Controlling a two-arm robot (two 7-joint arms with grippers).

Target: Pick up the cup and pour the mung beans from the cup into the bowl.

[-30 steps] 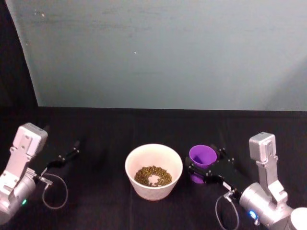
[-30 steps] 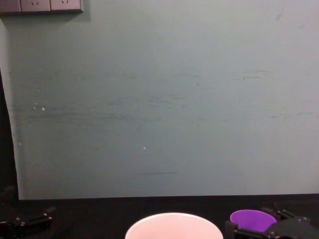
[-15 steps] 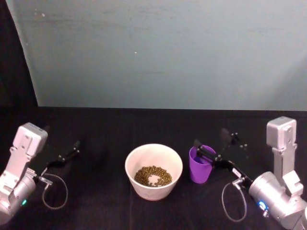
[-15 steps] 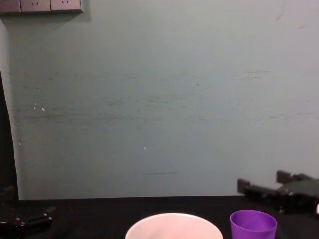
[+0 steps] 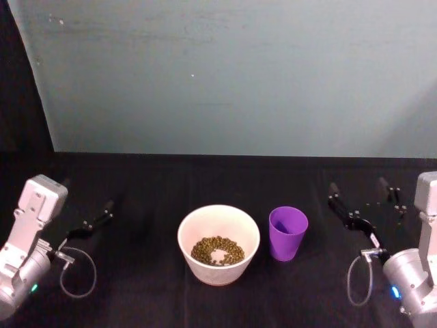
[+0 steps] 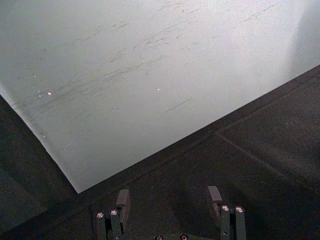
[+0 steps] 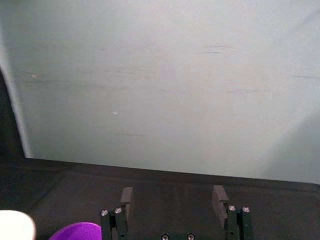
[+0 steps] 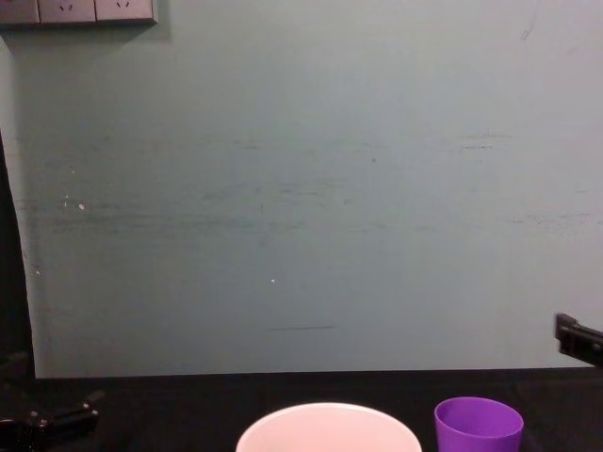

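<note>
Now the cup [image 5: 288, 233] stands upright just to the right of the bowl [image 5: 218, 244], where the mung beans [image 5: 218, 251] already lie, with the empty, spread-fingered right gripper [image 5: 362, 205] nearer it than the equally open left gripper [image 5: 95, 222].

— What lies under the right gripper [image 5: 358, 197]?
— A black tablecloth [image 5: 136, 184], spread beneath it and beneath the left gripper [image 5: 95, 220] as well.
— And ahead of them?
— A pale teal wall [image 5: 239, 75], faintly scuffed, rising where the cloth ends.
— Anything else?
— Wall sockets [image 8: 77, 9] high up on the left gripper's side, and a dark strip [image 5: 17, 102] edging the wall there.
</note>
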